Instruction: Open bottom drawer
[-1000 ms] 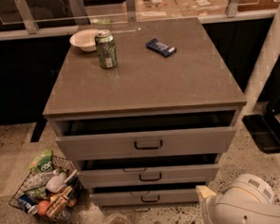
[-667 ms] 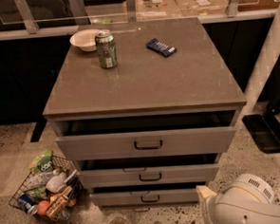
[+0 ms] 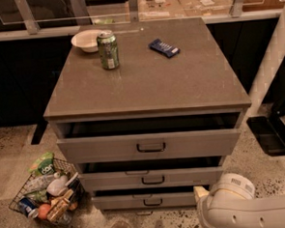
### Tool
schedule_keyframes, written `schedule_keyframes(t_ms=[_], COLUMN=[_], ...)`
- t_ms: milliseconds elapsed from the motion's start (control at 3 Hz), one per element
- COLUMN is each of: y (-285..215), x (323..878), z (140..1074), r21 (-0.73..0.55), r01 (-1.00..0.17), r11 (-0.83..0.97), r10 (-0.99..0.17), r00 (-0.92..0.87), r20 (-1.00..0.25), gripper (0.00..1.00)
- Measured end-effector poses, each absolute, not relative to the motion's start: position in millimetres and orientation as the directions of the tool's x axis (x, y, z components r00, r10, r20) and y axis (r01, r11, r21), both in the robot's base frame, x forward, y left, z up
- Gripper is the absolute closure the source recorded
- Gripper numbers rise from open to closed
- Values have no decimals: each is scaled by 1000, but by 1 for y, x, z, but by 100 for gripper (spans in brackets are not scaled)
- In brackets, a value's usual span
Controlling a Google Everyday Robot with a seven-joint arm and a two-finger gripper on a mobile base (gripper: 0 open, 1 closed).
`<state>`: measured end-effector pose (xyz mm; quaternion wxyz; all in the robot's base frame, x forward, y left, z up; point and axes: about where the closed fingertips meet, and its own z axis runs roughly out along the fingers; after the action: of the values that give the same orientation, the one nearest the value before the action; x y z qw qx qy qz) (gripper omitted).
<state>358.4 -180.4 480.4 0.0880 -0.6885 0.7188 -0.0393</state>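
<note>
The grey cabinet has three drawer fronts. The bottom drawer point(image 3: 138, 201) is the lowest and narrowest front, with a small dark bar handle point(image 3: 153, 202); a dark gap shows above it, so it stands slightly out. The middle drawer point(image 3: 151, 179) and the top drawer point(image 3: 149, 147) also stand slightly out. My white arm point(image 3: 245, 211) enters at the bottom right. Its rounded end lies by the bottom drawer's right end. The gripper point(image 3: 201, 193) shows only as a small pale tip there.
On the cabinet top point(image 3: 145, 82) stand a white bowl point(image 3: 86, 40), a green can point(image 3: 108, 50) and a blue packet point(image 3: 164, 47). A wire basket point(image 3: 46, 194) of groceries sits on the floor at left. A white post point(image 3: 270, 64) and a dark base point(image 3: 272, 134) are at right.
</note>
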Motion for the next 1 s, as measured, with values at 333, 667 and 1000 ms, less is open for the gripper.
schedule_keyframes(t_ms=[333, 667, 1000], y=[-170, -158, -142], x=[366, 369, 368], z=[431, 379, 343], r21=[-126, -87, -87], r01=[-989, -989, -987], r11=[73, 119, 138], r10=[-995, -991, -987], r00=[-64, -112, -130], r20=[-78, -79, -93], gripper=[0, 0, 0])
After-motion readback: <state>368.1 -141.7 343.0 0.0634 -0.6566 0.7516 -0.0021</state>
